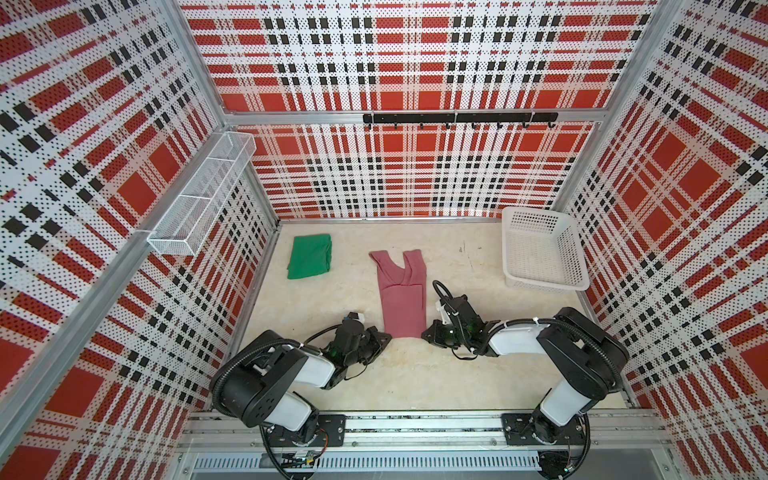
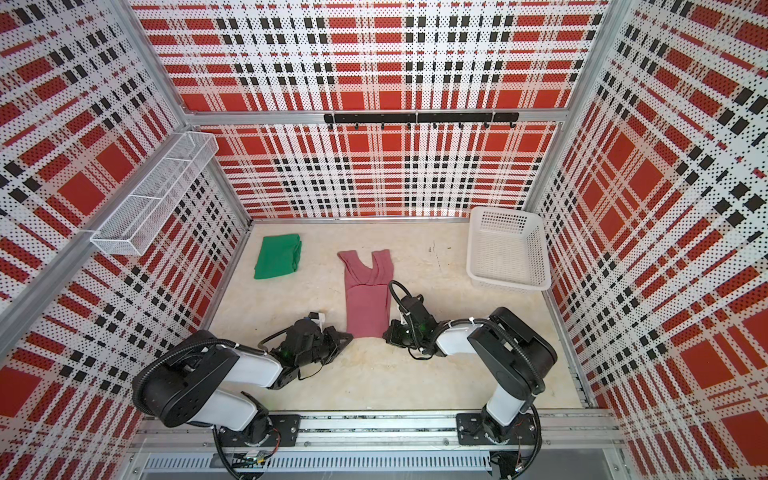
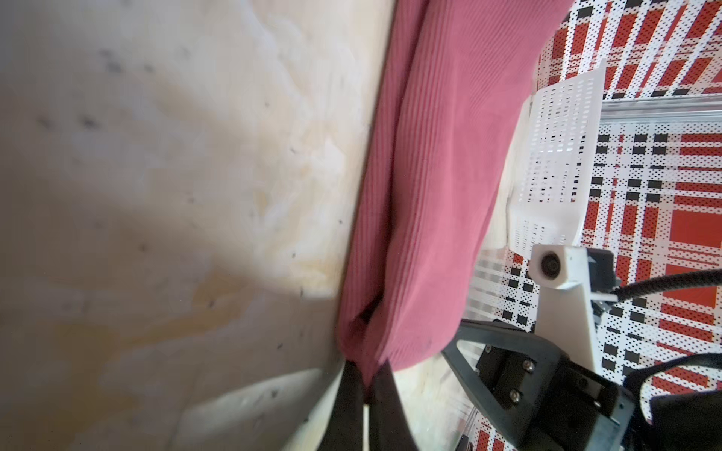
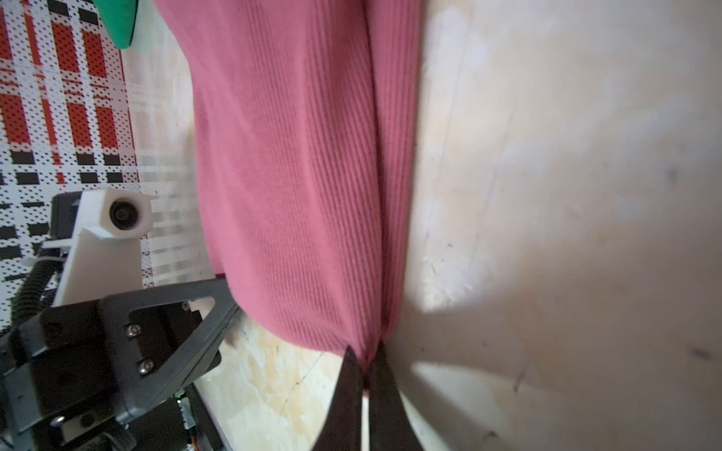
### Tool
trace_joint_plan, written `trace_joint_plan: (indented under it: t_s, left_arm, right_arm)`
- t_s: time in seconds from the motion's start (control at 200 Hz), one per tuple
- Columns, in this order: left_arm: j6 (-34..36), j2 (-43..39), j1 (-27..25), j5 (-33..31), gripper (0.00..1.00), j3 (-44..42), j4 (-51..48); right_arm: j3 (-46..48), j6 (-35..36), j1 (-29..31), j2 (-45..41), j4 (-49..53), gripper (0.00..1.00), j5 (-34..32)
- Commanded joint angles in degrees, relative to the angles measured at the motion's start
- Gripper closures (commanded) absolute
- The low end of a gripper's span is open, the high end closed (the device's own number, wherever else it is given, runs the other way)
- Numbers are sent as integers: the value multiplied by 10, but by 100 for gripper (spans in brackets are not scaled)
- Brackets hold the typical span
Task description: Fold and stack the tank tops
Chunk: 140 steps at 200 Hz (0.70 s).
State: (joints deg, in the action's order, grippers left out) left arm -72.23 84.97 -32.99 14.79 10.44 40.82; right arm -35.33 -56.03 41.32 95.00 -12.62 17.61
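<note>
The rose-pink tank top (image 1: 402, 297) (image 2: 368, 296) lies lengthwise in the middle of the table, folded narrow, straps toward the back wall. My left gripper (image 1: 388, 338) (image 3: 365, 384) is shut on its near hem corner on the left. My right gripper (image 1: 424, 334) (image 4: 366, 371) is shut on the near hem corner on the right, pinching the ribbed pink cloth (image 3: 429, 195) (image 4: 293, 175). The green tank top (image 1: 310, 256) (image 2: 277, 256) lies folded into a small rectangle at the back left, apart from both grippers.
A white perforated basket (image 1: 540, 249) (image 2: 505, 249) stands at the back right of the table. A wire shelf (image 1: 199, 195) hangs on the left wall and a black hook rail (image 1: 459, 118) on the back wall. Plaid walls close in three sides.
</note>
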Motion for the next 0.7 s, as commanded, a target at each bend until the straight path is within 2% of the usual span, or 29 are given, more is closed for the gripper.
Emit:
trace_joint_plan:
  t_s: [0.0, 0.205, 0.431, 0.561, 0.697]
  left_arm:
    - [-2, -28, -12, 0, 100, 6, -12]
    - [-7, -113, -70, -42, 100, 9, -113]
    - [19, -259, -147, -153, 100, 65, -357]
    - [26, -318, -154, -180, 100, 95, -419]
    - [70, -325, -137, -194, 100, 152, -481]
  right_arm:
    - [-3, 21, -2, -31, 82, 100, -21]
    - [-1, 30, 28, -99, 159, 100, -49]
    - [-73, 73, 80, -162, 313, 100, -118]
    - [-104, 94, 81, -201, 344, 100, -138]
    - [-153, 128, 81, -203, 379, 100, -162]
